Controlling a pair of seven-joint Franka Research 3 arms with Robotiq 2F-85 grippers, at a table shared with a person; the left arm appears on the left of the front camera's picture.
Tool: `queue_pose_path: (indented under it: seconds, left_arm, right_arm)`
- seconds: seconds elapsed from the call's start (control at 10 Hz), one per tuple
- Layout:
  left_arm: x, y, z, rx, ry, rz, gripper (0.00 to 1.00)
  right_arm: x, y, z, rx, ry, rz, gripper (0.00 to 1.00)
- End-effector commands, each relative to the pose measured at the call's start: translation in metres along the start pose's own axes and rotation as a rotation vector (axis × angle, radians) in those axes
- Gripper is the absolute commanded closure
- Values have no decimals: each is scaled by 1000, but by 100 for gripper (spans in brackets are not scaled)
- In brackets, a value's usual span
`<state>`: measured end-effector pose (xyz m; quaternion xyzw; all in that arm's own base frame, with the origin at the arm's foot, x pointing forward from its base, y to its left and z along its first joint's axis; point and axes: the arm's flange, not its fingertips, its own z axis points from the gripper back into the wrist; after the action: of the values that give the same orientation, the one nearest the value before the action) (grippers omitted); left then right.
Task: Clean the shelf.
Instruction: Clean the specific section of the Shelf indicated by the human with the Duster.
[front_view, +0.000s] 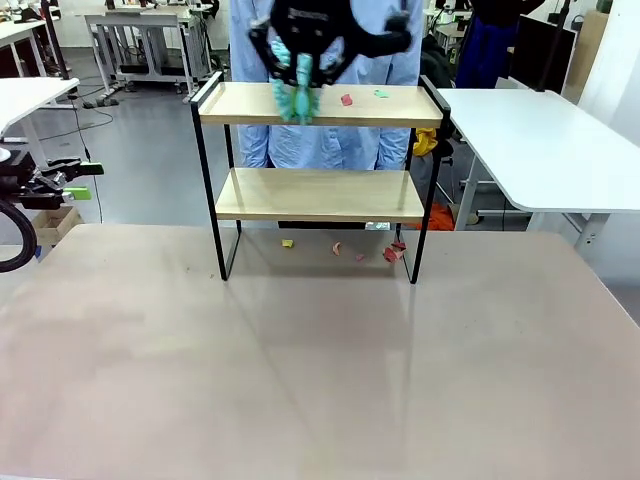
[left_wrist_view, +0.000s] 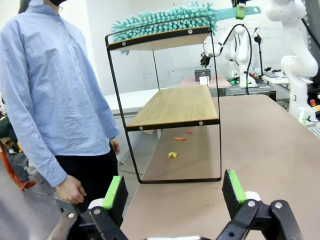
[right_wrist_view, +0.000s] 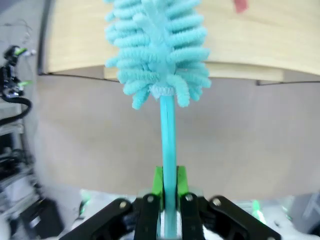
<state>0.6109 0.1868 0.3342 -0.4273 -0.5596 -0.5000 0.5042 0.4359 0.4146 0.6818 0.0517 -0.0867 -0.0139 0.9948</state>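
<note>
I'm seeing a shaggy turquoise duster (right_wrist_view: 155, 45) and the right gripper (right_wrist_view: 169, 176), black with green pads (right_wrist_view: 158, 181). The shelf (front_view: 320, 195) is showing pale wood boards in a black frame. A pink scrap (front_view: 347, 99) and a green scrap (front_view: 381, 94) are lying on top, with a yellow scrap (front_view: 288, 243) and red scraps (front_view: 392, 253) on the beige table (front_view: 300, 380).

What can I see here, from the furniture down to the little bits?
shelf: one, light wood boards in a black frame, standing on the table
duster: one, teal, fluffy head on the shelf's top board
top scraps: two, one red and one green, on the top board right of the duster
table scraps: several, yellow, orange and red, on the table under the shelf
table: one, beige, in front
white tables: two, beyond, left and right
person: one, light blue shirt, behind the shelf
left fingers: two, black with green pads, open, at the left
right fingers: two, same colours, shut on the duster's handle
</note>
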Motion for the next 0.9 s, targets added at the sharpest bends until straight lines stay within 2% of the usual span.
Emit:
queue_pose_path:
  seconds: [0.0, 0.5, 0.7, 0.8]
  left_arm:
    - [4, 0, -1, -1, 0, -5, 0]
    - [4, 0, -1, -1, 0, -5, 0]
    - [4, 0, -1, -1, 0, -5, 0]
    - [4, 0, -1, -1, 0, -5, 0]
  right_arm:
    - [-24, -64, -15, -7, 54, -22, 87]
    - [-26, -176, -5, -52, 53, -171, 87]
    - [-34, -192, 7, -11, -7, -121, 87]
    - [-17, -174, 6, -73, 47, -179, 87]
